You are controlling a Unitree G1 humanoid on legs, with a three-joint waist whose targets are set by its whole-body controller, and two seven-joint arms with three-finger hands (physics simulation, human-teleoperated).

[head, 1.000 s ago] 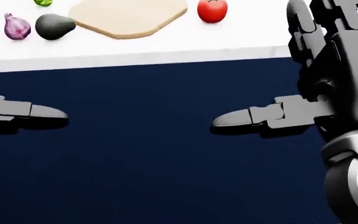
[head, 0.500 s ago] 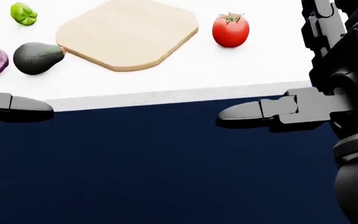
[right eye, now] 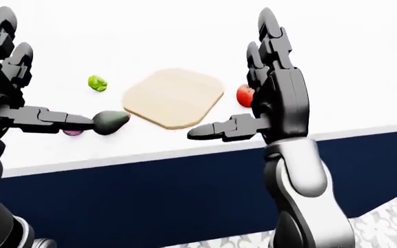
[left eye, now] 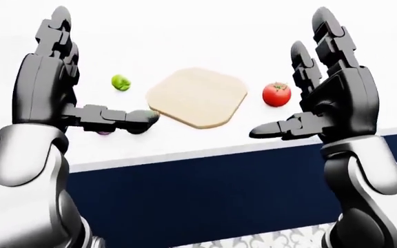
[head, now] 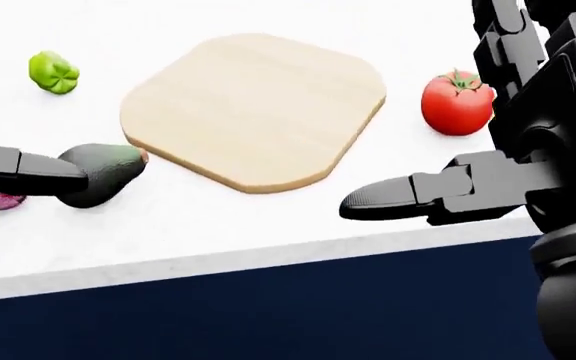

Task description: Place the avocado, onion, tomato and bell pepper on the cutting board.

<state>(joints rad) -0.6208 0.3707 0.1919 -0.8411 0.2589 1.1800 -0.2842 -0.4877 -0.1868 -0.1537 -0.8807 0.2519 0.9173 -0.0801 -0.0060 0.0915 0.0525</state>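
Note:
A tan cutting board (head: 253,109) lies bare on the white counter (head: 218,232). The red tomato (head: 456,103) sits to its right and a small green bell pepper (head: 53,72) to its upper left. At the board's left corner lies the dark avocado (head: 103,172). Beside the avocado a purple onion (head: 3,201) is mostly hidden behind my left thumb. My left hand (left eye: 102,67) and right hand (left eye: 292,82) are raised palm to palm above the counter's near edge. Both are open and hold nothing. The right hand stands just right of the tomato.
The counter's dark navy face (left eye: 205,191) fills the lower part of the views. A patterned floor (right eye: 385,222) shows at the bottom of the eye views. White countertop stretches past the vegetables.
The camera has moved toward the counter, so the board and vegetables slid down and grew larger in the head view. Both hands stay open, fingers spread.

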